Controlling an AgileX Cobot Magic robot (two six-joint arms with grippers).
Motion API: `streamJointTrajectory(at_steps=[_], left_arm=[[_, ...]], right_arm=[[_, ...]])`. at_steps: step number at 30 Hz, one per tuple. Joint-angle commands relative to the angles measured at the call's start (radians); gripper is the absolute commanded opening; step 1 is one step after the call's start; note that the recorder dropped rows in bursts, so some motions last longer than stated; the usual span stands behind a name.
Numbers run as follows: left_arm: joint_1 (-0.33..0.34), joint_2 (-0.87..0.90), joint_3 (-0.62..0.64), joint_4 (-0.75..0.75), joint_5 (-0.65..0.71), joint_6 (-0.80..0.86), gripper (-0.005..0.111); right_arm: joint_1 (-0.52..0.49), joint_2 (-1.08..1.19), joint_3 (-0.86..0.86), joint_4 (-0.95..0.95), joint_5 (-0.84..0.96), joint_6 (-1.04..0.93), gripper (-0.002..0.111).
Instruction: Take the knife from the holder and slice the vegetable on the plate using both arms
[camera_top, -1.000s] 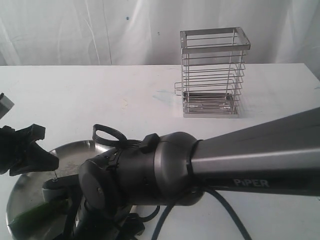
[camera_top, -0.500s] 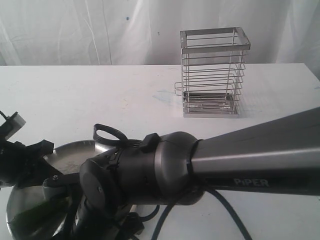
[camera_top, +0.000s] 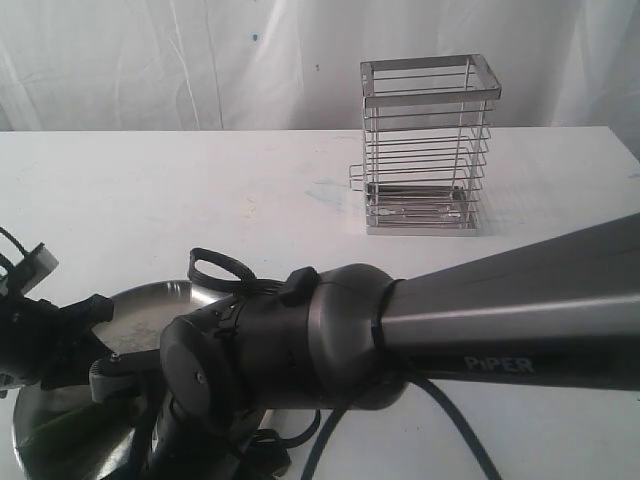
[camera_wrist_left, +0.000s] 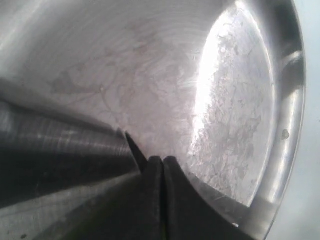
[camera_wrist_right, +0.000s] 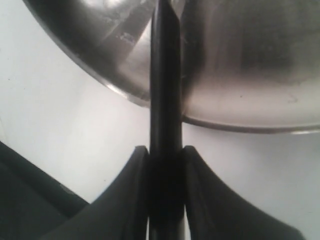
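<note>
Currently I see the right arm (camera_top: 450, 320) filling the lower half of the exterior view, its grey link marked PIPER running in from the right edge to a bulky black wrist over the plate (camera_top: 160, 300). The plate sits on the white counter (camera_top: 200, 200) at the lower left of that view, and only part of its rim and dull silver floor shows around the arm.

In the right wrist view, the right gripper (camera_wrist_right: 165, 165) has its fingers (camera_wrist_right: 132, 200) clenched on the knife (camera_wrist_right: 165, 75). The black knife runs straight out from between the two pads, crosses the plate rim (camera_wrist_right: 235, 122) and extends over the plate floor. Its tip is out of frame.

In the left wrist view, the left gripper (camera_wrist_left: 162, 170) has its fingers pressed together, with only a thin seam between the pads. I see nothing clamped between them. They hang low over the plate floor, near the rim. A dark cylindrical shape lies just beside them; I cannot tell from this view what it is.

In the exterior view, the left gripper sits at the left edge, over the near-left part of the plate. The vegetable (camera_top: 45, 435) shows as a dark green patch on the plate below that gripper, largely hidden by the arms.

The holder (camera_top: 428, 145) stands upright on the counter at the upper right, well apart from the plate.
</note>
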Motion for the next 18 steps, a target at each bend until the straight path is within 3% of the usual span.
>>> streamJointTrajectory(at_steps=[1,9,18], left_arm=[[0.000,0.043,0.010,0.014,-0.051,0.012,0.000],[0.000,0.063,0.005,0.005,-0.061,0.012,0.000],[0.005,-0.023,-0.094,0.012,0.073,0.004,0.000]], right_arm=[[-0.002,-0.007,0.002,0.004,0.017,-0.023,0.015],[-0.002,-0.007,0.002,0.006,0.083,-0.019,0.015],[-0.002,-0.007,0.002,0.004,0.084,-0.019,0.015]])
